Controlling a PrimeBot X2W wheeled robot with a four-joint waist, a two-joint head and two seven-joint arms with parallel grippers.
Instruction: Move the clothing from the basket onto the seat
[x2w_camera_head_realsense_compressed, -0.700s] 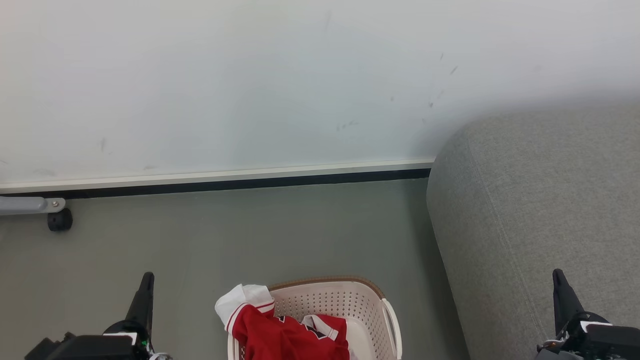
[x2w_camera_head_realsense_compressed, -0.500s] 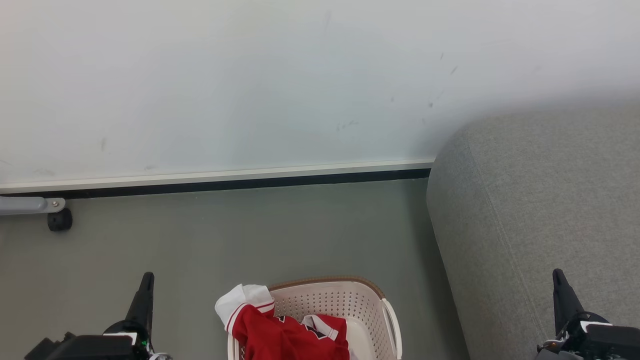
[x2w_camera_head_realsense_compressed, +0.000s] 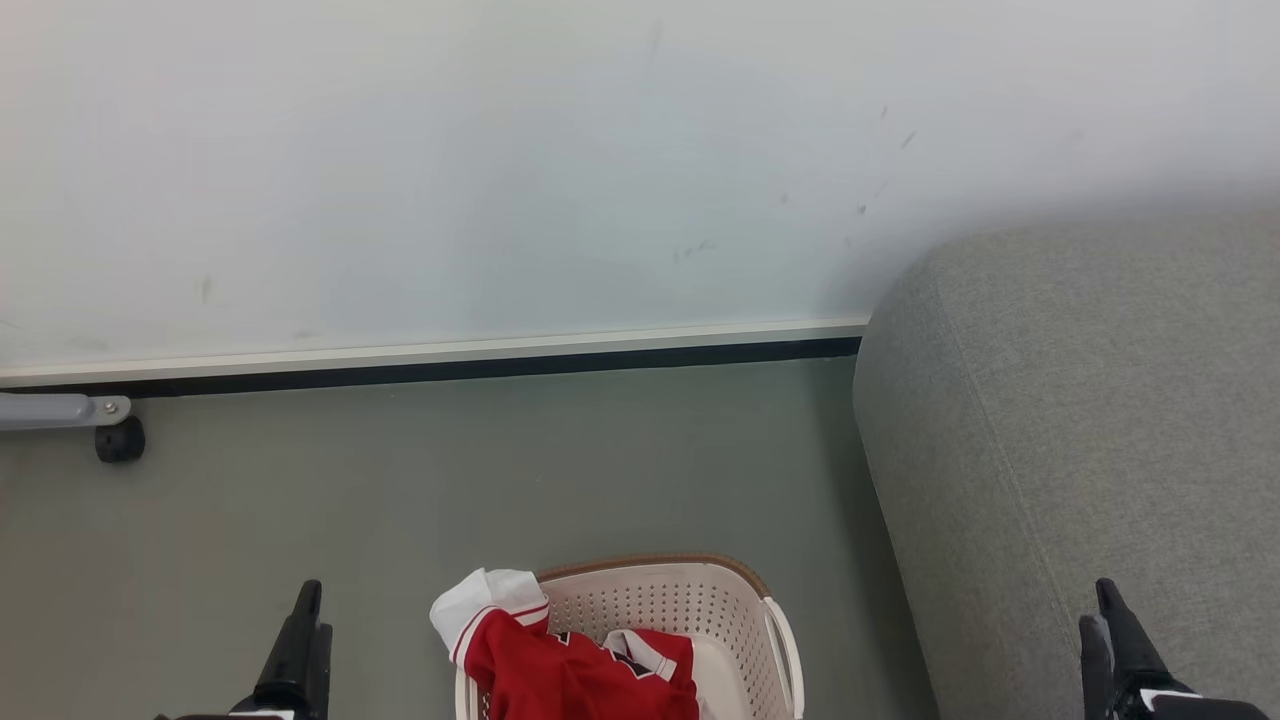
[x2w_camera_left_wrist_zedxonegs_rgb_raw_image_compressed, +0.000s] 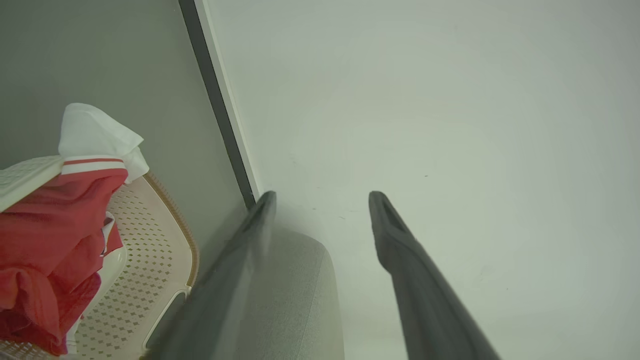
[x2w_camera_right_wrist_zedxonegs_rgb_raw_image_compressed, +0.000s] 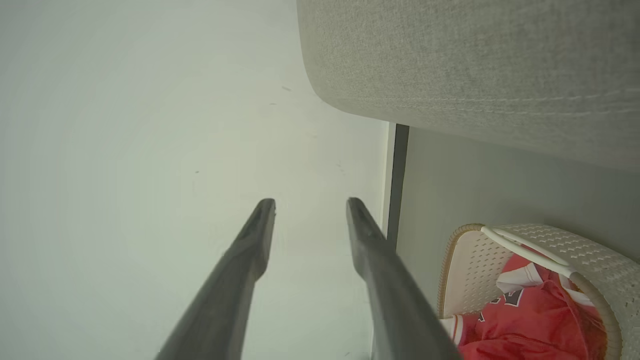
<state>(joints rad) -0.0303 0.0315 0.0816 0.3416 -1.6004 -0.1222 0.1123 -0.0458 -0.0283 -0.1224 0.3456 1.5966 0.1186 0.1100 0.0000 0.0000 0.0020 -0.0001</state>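
The clothing (x2w_camera_head_realsense_compressed: 570, 670) is red with white trim and lies heaped in the cream basket (x2w_camera_head_realsense_compressed: 700, 600) at the bottom centre of the head view. A white cuff hangs over the basket's left rim. The grey seat (x2w_camera_head_realsense_compressed: 1080, 430) rises to the right of the basket. My left gripper (x2w_camera_head_realsense_compressed: 305, 630) stands over the floor left of the basket, open and empty. My right gripper (x2w_camera_head_realsense_compressed: 1095, 605) is over the seat's front part, also open and empty. In the left wrist view the left gripper (x2w_camera_left_wrist_zedxonegs_rgb_raw_image_compressed: 322, 196) points at the wall, with the clothing (x2w_camera_left_wrist_zedxonegs_rgb_raw_image_compressed: 45, 225) and basket (x2w_camera_left_wrist_zedxonegs_rgb_raw_image_compressed: 155, 240) off to its left. In the right wrist view the right gripper (x2w_camera_right_wrist_zedxonegs_rgb_raw_image_compressed: 310, 201) faces the wall, with the seat (x2w_camera_right_wrist_zedxonegs_rgb_raw_image_compressed: 475, 60) at the upper right and the basket (x2w_camera_right_wrist_zedxonegs_rgb_raw_image_compressed: 575, 245) with the clothing (x2w_camera_right_wrist_zedxonegs_rgb_raw_image_compressed: 520, 320) at the lower right.
A pale wall with a white and black baseboard (x2w_camera_head_realsense_compressed: 450, 360) runs behind the grey-green floor (x2w_camera_head_realsense_compressed: 500, 470). A grey frame leg on a black caster (x2w_camera_head_realsense_compressed: 120, 440) stands at the far left by the wall.
Both grippers have sunk lower in the head view and now show less of their bodies. The basket, clothing and seat have not moved.
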